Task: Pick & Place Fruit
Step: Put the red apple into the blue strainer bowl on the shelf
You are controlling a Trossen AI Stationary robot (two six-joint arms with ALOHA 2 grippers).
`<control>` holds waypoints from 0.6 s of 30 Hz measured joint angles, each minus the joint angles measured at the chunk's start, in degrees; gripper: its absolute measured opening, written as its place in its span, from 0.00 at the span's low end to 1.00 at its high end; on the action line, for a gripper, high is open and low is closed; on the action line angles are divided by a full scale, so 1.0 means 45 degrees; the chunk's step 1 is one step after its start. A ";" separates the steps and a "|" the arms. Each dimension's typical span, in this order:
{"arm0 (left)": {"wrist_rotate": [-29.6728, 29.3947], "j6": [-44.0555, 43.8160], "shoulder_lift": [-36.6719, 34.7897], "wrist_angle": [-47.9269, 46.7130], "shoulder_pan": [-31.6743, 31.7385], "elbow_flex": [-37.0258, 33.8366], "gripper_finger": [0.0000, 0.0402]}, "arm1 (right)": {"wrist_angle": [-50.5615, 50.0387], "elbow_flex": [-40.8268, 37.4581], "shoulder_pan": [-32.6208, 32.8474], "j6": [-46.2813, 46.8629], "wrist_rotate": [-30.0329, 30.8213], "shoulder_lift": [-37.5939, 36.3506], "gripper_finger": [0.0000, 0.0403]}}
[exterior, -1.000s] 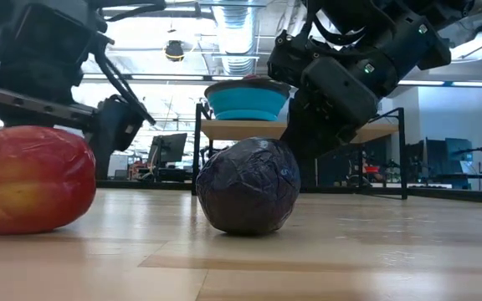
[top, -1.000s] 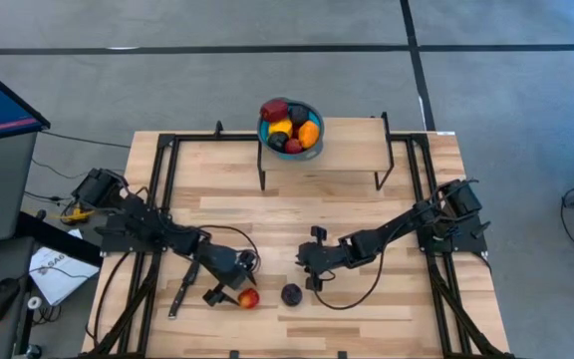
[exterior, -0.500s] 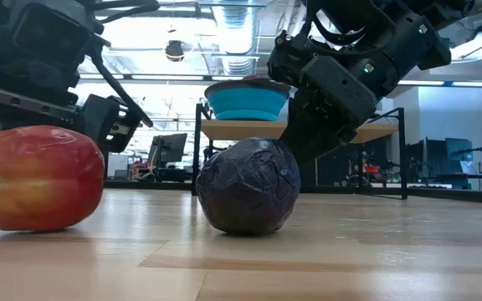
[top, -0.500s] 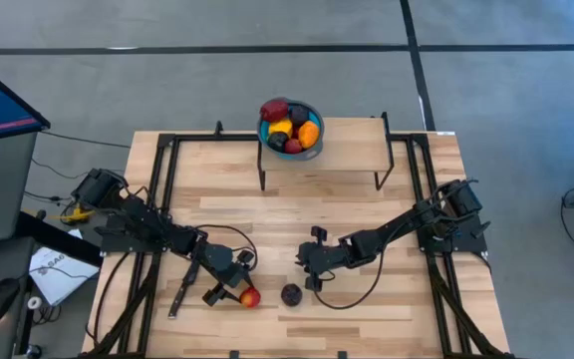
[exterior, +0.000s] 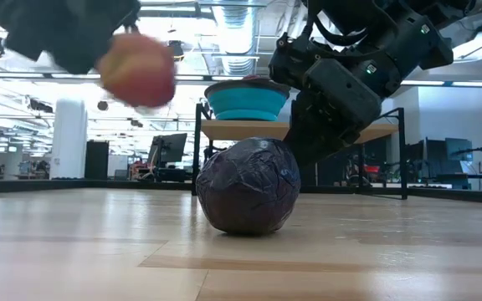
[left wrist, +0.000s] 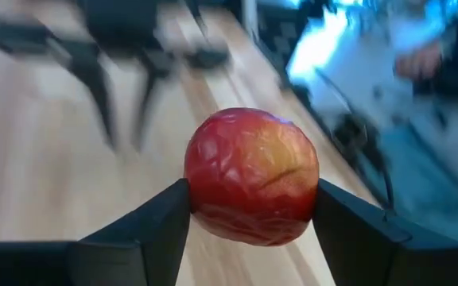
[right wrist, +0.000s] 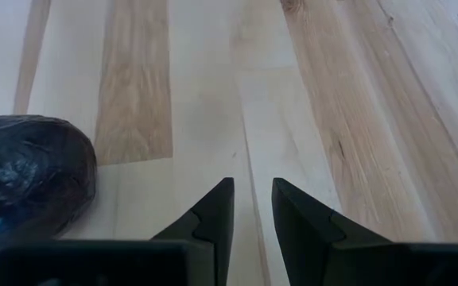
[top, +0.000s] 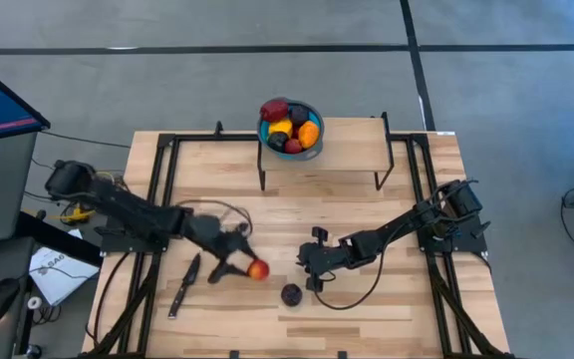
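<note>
My left gripper [top: 251, 269] is shut on a red-and-yellow fruit [left wrist: 251, 176], which hangs in the air above the table's near left part [exterior: 138, 68]. A dark purple fruit [top: 290, 294] rests on its underside on the table, near the front edge [exterior: 248, 186]. My right gripper [right wrist: 251, 208] hovers just beyond it toward the table's right, its fingers nearly together with nothing between them. A blue bowl [top: 270, 136] on the raised shelf at the far edge holds several more fruit. My left gripper pinches the red-and-yellow fruit between its two fingers, one on each opposite side [left wrist: 191, 199] at its widest part. The fingers [left wrist: 348, 230] come from the table's left, slanting a little downward. The fruit is lifted clear of the table.
A dark knife [top: 182, 284] lies on the table near the left edge, below the left arm. The wooden shelf [top: 347, 150] on black legs spans the far side. Black frame rails run along both table sides.
My left gripper has taken hold of the red-and-yellow fruit on the table, then risen and swung toward the table's middle and far edge. The fruit has gone from resting on the table to lifted well clear. The dark purple fruit has not moved.
</note>
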 joint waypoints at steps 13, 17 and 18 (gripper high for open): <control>0.1112 -0.1460 -0.2738 -0.0129 0.5090 0.1996 0.59 | 0.0102 0.0000 -0.0111 -0.0195 0.0000 0.0001 0.20; 0.1956 -0.2103 -0.1741 -0.0117 0.6641 0.4013 0.58 | 0.0311 0.0005 -0.0286 -0.0365 0.0000 0.0001 0.20; 0.2196 -0.2141 -0.1352 -0.0126 0.7086 0.4622 0.58 | 0.0359 0.0005 -0.0330 -0.0379 0.0000 0.0001 0.20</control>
